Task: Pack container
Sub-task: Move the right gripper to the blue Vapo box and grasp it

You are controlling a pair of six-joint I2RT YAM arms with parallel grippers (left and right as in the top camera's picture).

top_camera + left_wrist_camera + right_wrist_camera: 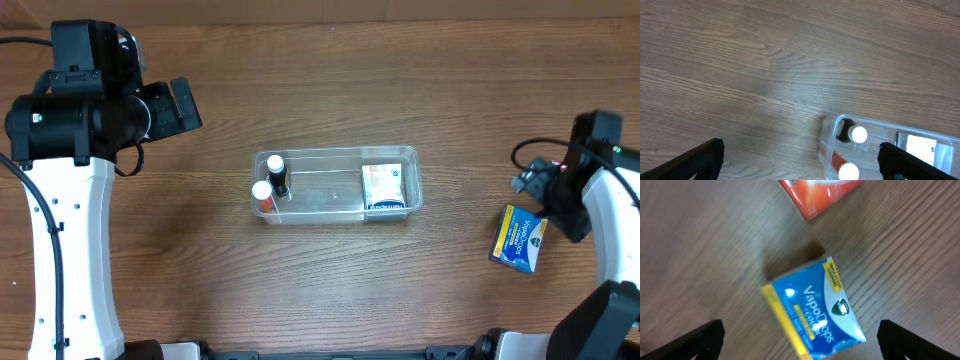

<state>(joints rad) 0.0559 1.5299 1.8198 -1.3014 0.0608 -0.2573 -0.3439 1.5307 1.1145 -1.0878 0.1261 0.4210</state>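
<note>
At 3 o'clock: blue box [812, 312] under right gripper [800, 345], spread.
Grasp: align across narrow sides.
Left gripper [800, 165]: spread, empty.

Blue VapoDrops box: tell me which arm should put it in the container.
Right. The blue VapoDrops box lies on the table just under the right gripper, between its open fingers in the wrist view. The left gripper hangs beyond the far end of the container, away from the box.
</note>
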